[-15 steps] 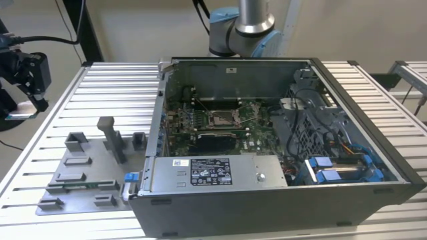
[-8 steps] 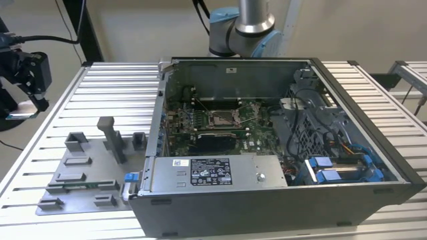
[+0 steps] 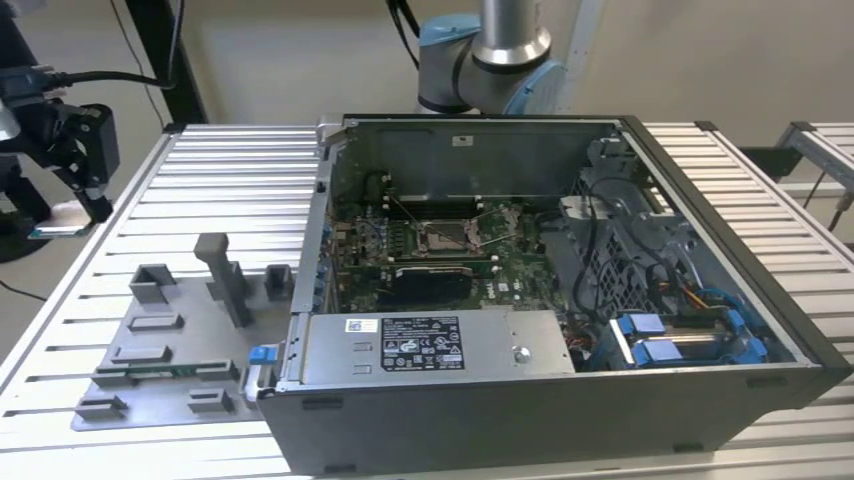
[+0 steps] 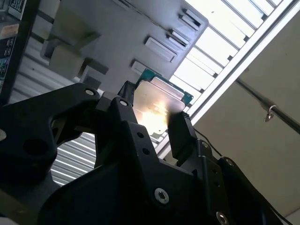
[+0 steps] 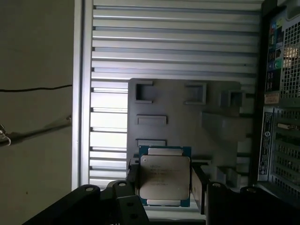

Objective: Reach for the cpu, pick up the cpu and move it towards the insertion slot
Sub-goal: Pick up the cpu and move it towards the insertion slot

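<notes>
black gripper [image 5: 166, 182] clamps flat square cpu [image 5: 165, 174], silvery lid, green rim

Arm [image 3: 483, 60]: a bare silver tube is set into grey joint housings with light-blue end caps, seen just past the back wall of the computer case [image 3: 534, 420]. Tool [image 3: 60, 222], well clear of that case on the exterior view's left: matte black, blocky and angular, fed by a black cable [image 3: 114, 76]. In both wrist views the tool [image 5: 164, 185] [image 4: 154, 110] is built of black linked plates with rounded ends, pinned by small silver screw heads. One larger socket-head screw [image 4: 161, 196] is sunk into the body. Fingers [image 5: 198, 187] are shaped as narrow black bars.
</notes>
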Controlling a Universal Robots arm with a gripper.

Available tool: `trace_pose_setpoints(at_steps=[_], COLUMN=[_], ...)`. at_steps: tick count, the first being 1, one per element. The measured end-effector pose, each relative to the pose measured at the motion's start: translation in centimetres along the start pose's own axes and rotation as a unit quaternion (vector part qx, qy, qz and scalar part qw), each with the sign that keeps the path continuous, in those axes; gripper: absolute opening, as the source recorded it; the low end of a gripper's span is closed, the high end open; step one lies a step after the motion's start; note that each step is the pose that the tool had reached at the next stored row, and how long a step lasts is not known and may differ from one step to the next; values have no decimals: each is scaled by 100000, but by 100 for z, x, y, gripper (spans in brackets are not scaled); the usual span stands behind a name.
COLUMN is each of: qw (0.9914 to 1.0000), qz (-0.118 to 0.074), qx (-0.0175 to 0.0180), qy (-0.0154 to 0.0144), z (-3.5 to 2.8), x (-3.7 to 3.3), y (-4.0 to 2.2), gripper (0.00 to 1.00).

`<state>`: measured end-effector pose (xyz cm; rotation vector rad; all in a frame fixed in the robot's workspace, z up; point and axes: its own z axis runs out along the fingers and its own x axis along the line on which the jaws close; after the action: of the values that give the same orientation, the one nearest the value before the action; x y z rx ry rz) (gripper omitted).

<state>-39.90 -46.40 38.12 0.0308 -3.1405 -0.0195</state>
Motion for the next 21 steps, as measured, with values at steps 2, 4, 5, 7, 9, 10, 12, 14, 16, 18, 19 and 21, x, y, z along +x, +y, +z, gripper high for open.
trace_pose_setpoints(at_steps=[2, 4, 5, 7, 9, 10, 12, 14, 16, 18, 19, 21], qw=[100000, 100000, 100000, 100000, 100000, 100000, 100000, 100000, 100000, 100000, 100000, 100000], qz=[1, 4, 2, 2, 3, 2, 3, 1, 0, -2, 1, 1], qx=[-2, 1, 1, 1, 0, -1, -3, 0, 0, -3, -1, 0], qy=[-3, 3, 1, 2, -2, 0, -2, 2, 2, -4, 0, 1], z=[0, 0, 0, 0, 0, 0, 0, 0, 0, 0, 0, 0], x=[-35, -70, -89, -126, -159, -173, -204, -234, -263, -291, -305, -335], y=[-1, -1, -2, -2, -3, -3, -4, -5, -5, -6, -6, -6], gripper=[0, 0, 0, 0, 0, 0, 0, 0, 0, 0, 0, 0])
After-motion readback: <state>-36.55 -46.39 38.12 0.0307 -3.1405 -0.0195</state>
